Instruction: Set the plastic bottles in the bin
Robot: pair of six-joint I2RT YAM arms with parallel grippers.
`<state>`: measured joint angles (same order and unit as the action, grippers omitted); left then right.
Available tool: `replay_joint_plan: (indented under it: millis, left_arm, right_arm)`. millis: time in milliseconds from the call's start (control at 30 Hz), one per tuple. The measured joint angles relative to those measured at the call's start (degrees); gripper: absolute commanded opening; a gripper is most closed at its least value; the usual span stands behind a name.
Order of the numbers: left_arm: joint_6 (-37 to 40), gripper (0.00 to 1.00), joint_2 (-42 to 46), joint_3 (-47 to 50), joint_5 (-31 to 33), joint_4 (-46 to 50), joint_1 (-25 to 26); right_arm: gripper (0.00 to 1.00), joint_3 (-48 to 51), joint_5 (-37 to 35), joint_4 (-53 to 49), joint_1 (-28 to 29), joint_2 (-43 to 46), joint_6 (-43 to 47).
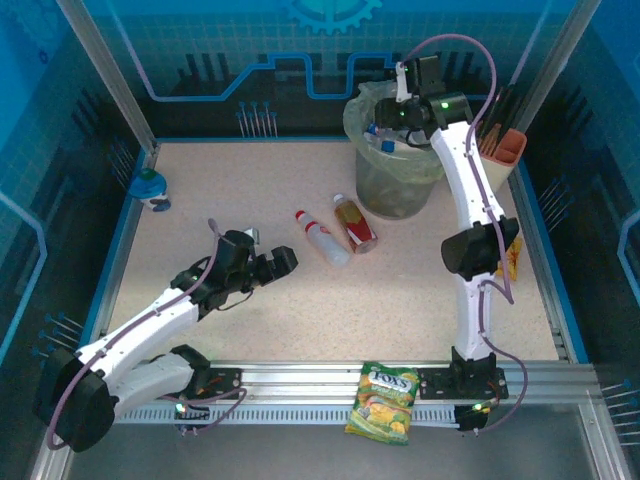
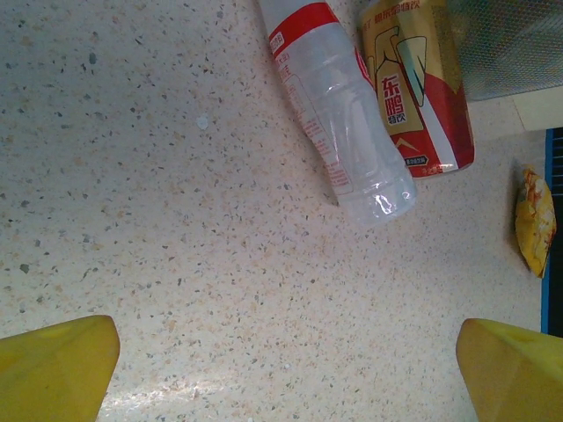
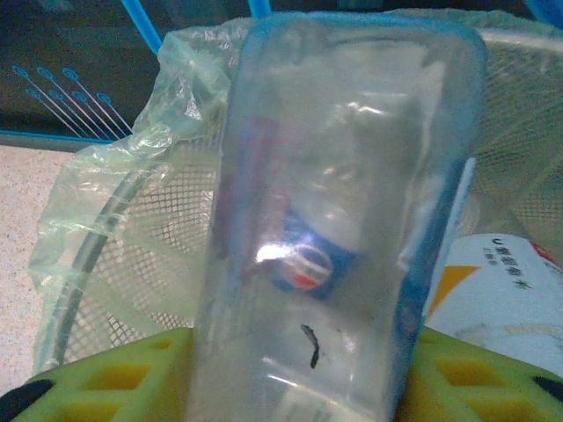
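Observation:
My right gripper (image 1: 405, 98) hangs over the round grey bin (image 1: 395, 170) with its pale green liner, letting go of a clear plastic bottle (image 3: 343, 220) with a blue label. Below it in the bin (image 3: 114, 255) lies a white-labelled bottle (image 3: 501, 294). On the table left of the bin lie a clear bottle with a red cap and label (image 1: 322, 238) (image 2: 343, 123) and a gold and red bottle (image 1: 356, 222) (image 2: 420, 88), side by side. My left gripper (image 1: 272, 263) (image 2: 286, 378) is open, a short way left of them, with nothing between its yellow fingers (image 2: 53, 369). A blue-topped bottle (image 1: 150, 187) stands far left.
A beige and orange utensil holder (image 1: 503, 145) stands right of the bin. A yellow snack packet (image 1: 512, 255) (image 2: 535, 220) lies by the right wall. The FOX'S candy bag (image 1: 383, 402) rests on the front rail. Blue walls fence the table.

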<state>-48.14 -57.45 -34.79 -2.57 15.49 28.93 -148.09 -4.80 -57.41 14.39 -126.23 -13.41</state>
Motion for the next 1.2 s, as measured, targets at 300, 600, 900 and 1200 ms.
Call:
replay_joint_plan:
  millis: [300,600,900,1200]
  left_arm:
    - [0.0,0.99,1.4,0.2,0.2,1.2,0.0]
    - [0.0,0.99,2.3,1.2,0.4,1.9,0.0]
    - [0.0,0.99,2.8,2.1,0.8,2.2,0.0]
    - [0.0,0.99,2.8,2.2,0.8,2.2,0.0]
  right_arm:
    - [0.86,-0.2,0.4,0.0,0.0,-2.8,-1.1]
    - [0.92,-0.9,-0.1,-0.1,0.0,-2.8,-0.9]
    - [0.93,-1.2,-0.8,-1.4,-0.6,-0.1,0.7]
    - [0.93,0.6,1.4,-2.6,-0.3,7.2,3.1]
